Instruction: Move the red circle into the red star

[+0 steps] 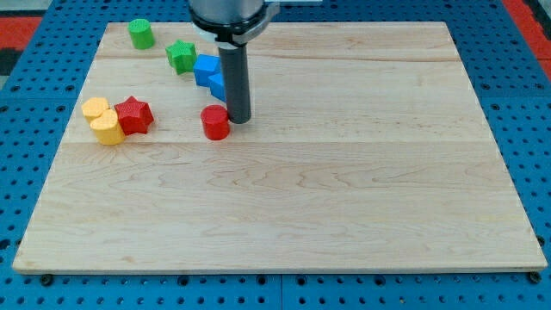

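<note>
The red circle (pixel 215 122) stands on the wooden board left of centre. The red star (pixel 133 115) lies further to the view's left, touching the yellow blocks. My tip (pixel 238 119) rests on the board right beside the red circle, on its right side, touching or almost touching it. The rod rises straight up from there to the arm at the view's top.
Two yellow blocks (pixel 102 120) sit against the red star's left side. A green cylinder (pixel 141 34) and a green star (pixel 181 56) lie at the top left. Two blue blocks (pixel 209 74) sit just behind the rod. The wooden board (pixel 344 189) lies on a blue pegboard.
</note>
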